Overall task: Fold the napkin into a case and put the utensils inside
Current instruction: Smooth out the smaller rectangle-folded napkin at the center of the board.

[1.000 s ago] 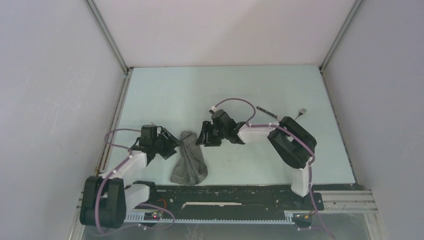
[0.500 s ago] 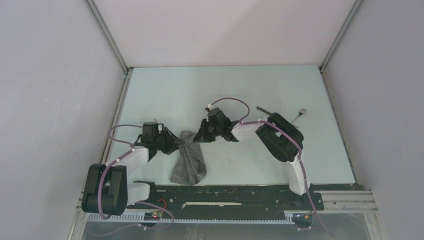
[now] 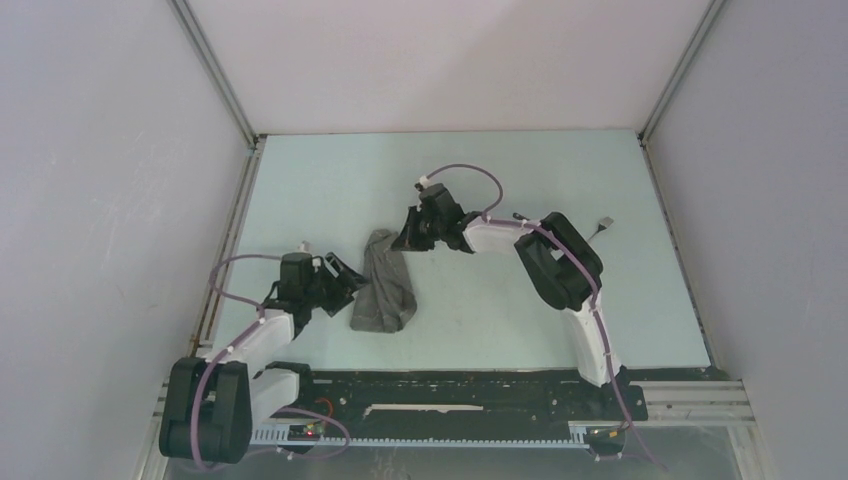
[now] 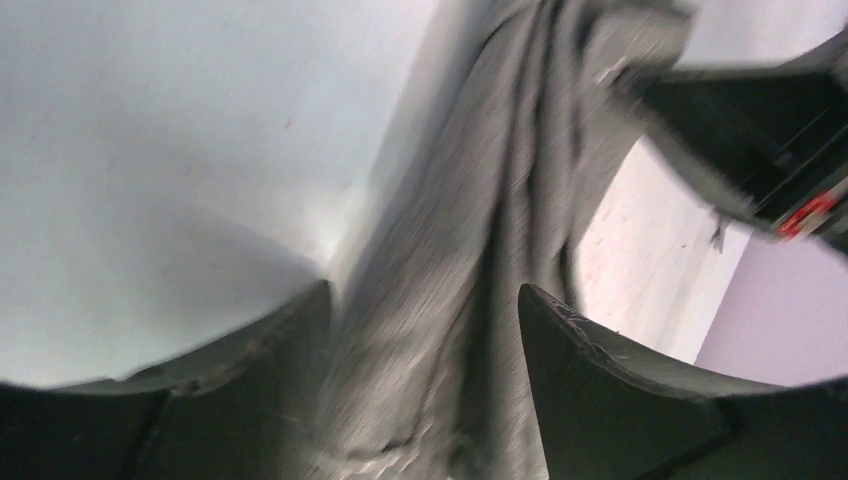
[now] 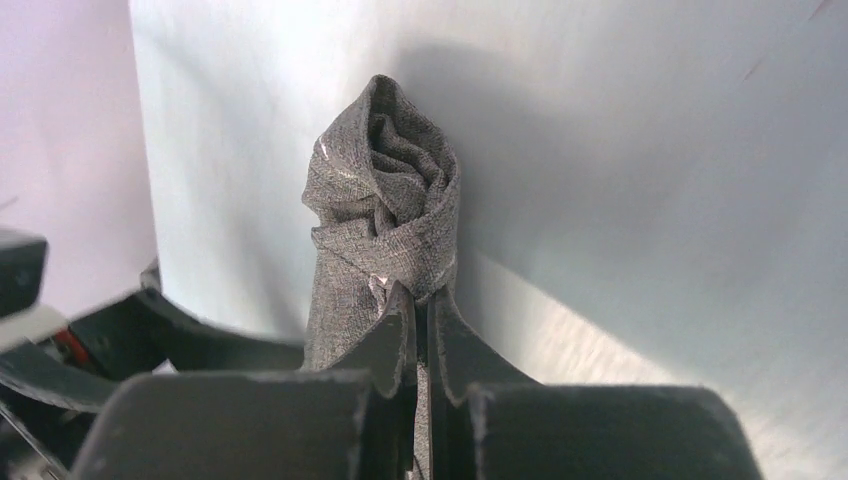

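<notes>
Top external view: the bunched grey napkin (image 3: 383, 285) lies on the desk (image 3: 500, 170) between the two arms, its far end at the right jaws. Right wrist view shows those jaws clenched on a twisted end of the cloth. Left wrist view, blurred, shows the left jaws released and standing wide, the napkin running between them. A fork (image 3: 605, 224) lies well apart, toward the desk's right side.
</notes>
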